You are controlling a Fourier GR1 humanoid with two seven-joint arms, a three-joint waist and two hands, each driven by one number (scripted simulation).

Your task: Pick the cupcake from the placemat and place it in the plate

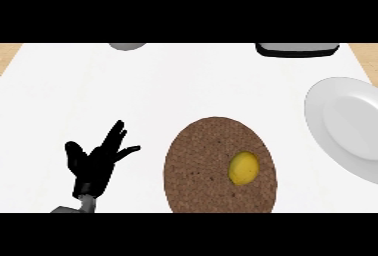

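Note:
A yellow fruit (244,167) sits on the right half of a round brown placemat (210,150) near the counter's front edge. A white plate (347,125) lies at the right edge of the view, partly cut off, a short way right of the placemat. My left hand (92,162) shows at the lower left, fingers up and spread, resting well left of the placemat and holding nothing. My right hand does not appear in the view.
A grey rounded object (128,46) is cut off at the counter's back edge, left of centre. A dark box-like object with a light top (297,49) stands at the back right. Wooden surface (9,52) shows past both back corners of the white counter.

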